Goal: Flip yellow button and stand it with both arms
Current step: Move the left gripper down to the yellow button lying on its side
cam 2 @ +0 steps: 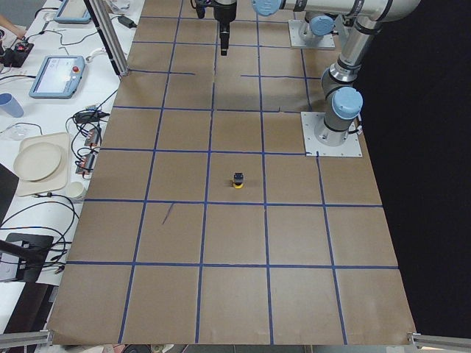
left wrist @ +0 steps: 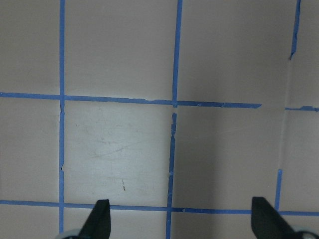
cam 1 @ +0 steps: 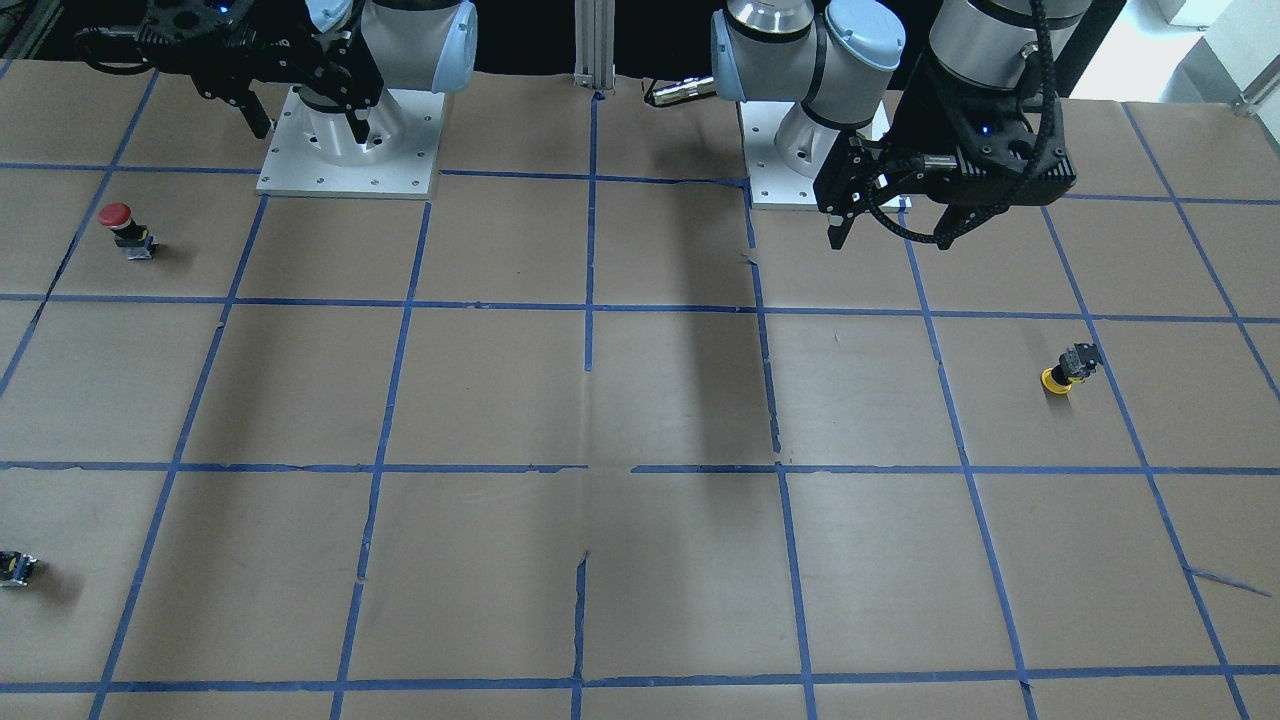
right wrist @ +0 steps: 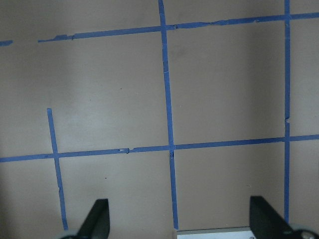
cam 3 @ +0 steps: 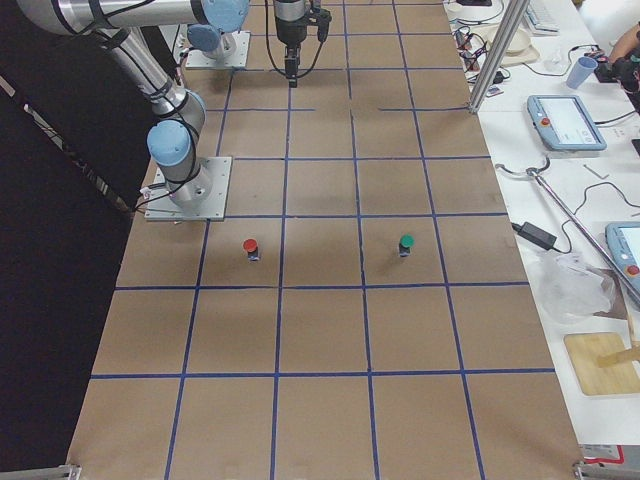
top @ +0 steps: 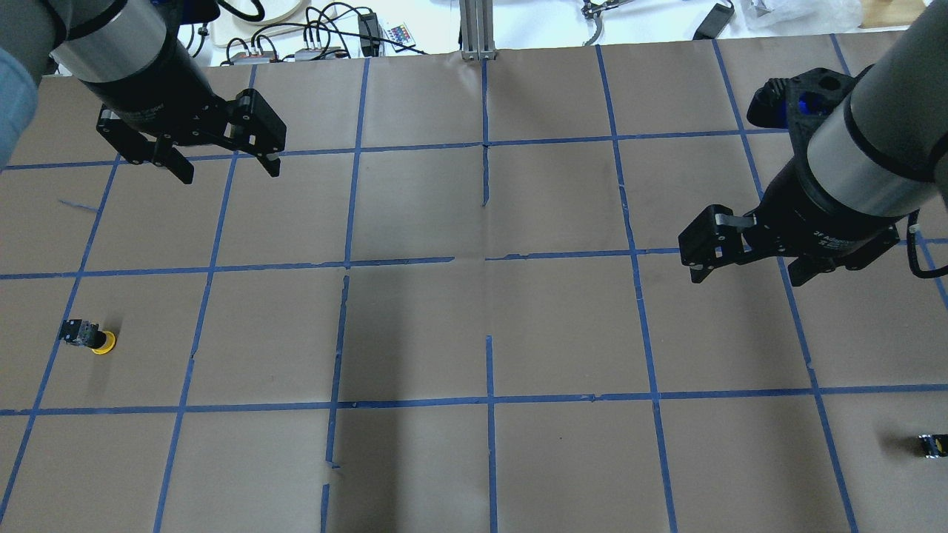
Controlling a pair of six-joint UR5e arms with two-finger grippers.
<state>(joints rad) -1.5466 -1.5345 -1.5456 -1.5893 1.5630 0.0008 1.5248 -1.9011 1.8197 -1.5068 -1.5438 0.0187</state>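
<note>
The yellow button [cam 1: 1068,368] rests on the brown paper with its yellow cap on the table and its dark body pointing up and slightly tilted. It also shows in the overhead view [top: 89,337] near the left edge and in the exterior left view [cam 2: 238,180]. My left gripper [top: 229,170] hangs open and empty above the table, well away from the button; it also shows in the front view [cam 1: 890,230] and the left wrist view [left wrist: 182,219]. My right gripper [top: 748,277] is open and empty on the other side of the table, also visible in the front view [cam 1: 310,128] and the right wrist view [right wrist: 182,219].
A red-capped button [cam 1: 120,225] stands near the right arm's base plate [cam 1: 350,150]. A green-capped button [cam 3: 405,243] stands beside the red one [cam 3: 250,247]. Blue tape grids the paper.
</note>
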